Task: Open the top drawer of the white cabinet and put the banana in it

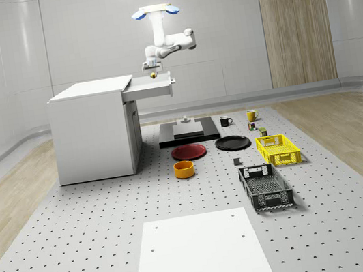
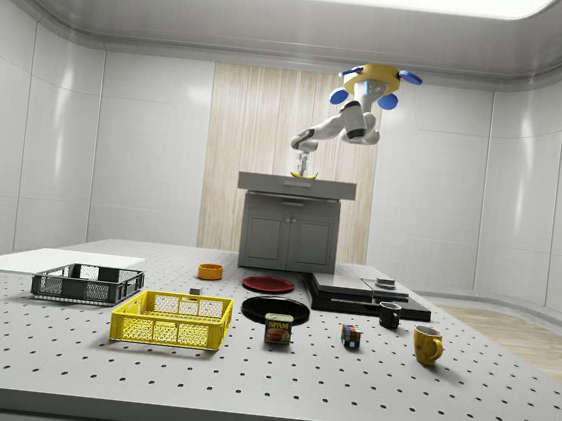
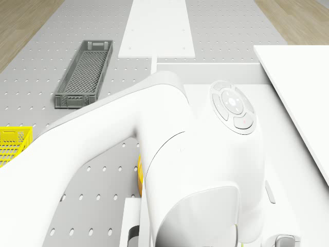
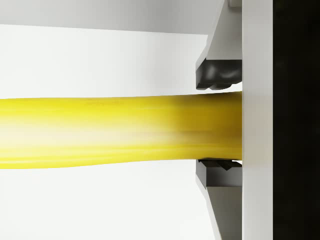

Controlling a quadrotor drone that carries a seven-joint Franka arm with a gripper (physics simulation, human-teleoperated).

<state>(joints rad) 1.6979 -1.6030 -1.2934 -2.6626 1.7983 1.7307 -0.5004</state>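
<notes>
The white cabinet (image 1: 94,132) stands with its top drawer (image 1: 151,87) pulled out toward the whole-scene view's right. The drone (image 1: 153,10) hovers above the drawer's outer end, its arm bent down. My gripper (image 1: 152,70) hangs just over the open drawer, shut on the yellow banana (image 1: 152,75). From the side, the drone (image 2: 377,80) floats above the cabinet (image 2: 291,222), and the gripper (image 2: 303,165) holds the banana (image 2: 303,176) right at cabinet-top height. In the wrist view the banana (image 4: 115,131) lies crosswise, pinched between the two dark pads (image 4: 219,75) of the gripper (image 4: 220,125), over a white surface.
On the perforated floor beside the cabinet lie a black platform (image 1: 188,133), a red plate (image 1: 189,151), a black plate (image 1: 232,143), an orange bowl (image 1: 184,169), a yellow crate (image 1: 277,149), a grey crate (image 1: 265,187), mugs and a white slab (image 1: 199,254). The arm (image 3: 195,170) blocks much of the drone view.
</notes>
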